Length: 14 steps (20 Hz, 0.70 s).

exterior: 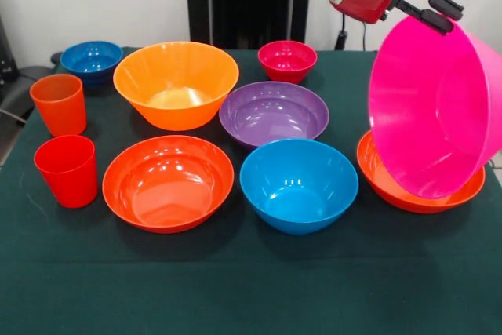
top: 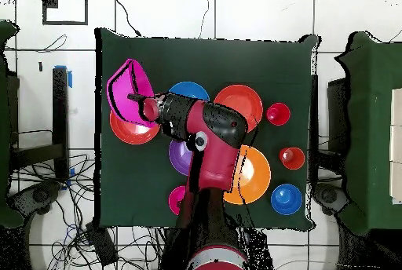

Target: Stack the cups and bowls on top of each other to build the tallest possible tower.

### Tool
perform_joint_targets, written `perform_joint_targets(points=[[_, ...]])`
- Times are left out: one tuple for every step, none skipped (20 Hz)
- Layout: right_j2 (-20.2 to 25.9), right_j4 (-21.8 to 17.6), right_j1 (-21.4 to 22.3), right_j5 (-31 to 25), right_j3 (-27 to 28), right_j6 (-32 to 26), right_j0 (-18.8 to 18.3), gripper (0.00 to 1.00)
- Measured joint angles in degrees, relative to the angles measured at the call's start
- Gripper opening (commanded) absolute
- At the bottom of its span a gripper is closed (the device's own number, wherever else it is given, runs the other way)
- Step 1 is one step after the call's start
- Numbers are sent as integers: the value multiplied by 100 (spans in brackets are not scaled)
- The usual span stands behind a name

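Gripper (exterior: 436, 7) pinches the rim of the tilted pink bowl (exterior: 427, 107); light, stiff, glossy plastic, likely slippery.

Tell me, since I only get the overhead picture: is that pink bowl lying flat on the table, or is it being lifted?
Observer: Lifted. The front view shows the pink bowl tipped on its side, its rim pinched by the gripper.
Operator: What is beneath it?
Observer: A shallow red-orange bowl. The pink one's lower edge hangs over it, but I cannot tell whether they touch.
Operator: The arm hides something purple.
Observer: That is a purple bowl, upright and empty.
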<state>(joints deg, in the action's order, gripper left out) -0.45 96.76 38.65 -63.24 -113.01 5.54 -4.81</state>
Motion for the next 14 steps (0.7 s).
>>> perform_joint_targets(points=[[4,-20,-3,-5,7,-12,-9,0],[7,-40,-5,-14,12,-34,-20,0],[15,-52,-12,-42,17,-119,-35,0],[19,-52,-16,-68,18,-194,-40,0],[25,-52,-19,-105,18,-283,-40,0],[31,-53,-22,-142,18,-371,-40,0],[41,-52,-25,-188,18,-473,-40,0],[52,-52,-25,-233,18,-560,-39,0],[63,-52,-26,-277,18,-647,-39,0],[73,-52,-27,-321,18,-734,-39,0],[90,-52,-26,-388,19,-868,-39,0],[101,-53,-28,-429,17,-957,-39,0],[110,-53,-28,-466,18,-1037,-39,0],[126,-67,-37,-530,22,-1209,-39,0]])
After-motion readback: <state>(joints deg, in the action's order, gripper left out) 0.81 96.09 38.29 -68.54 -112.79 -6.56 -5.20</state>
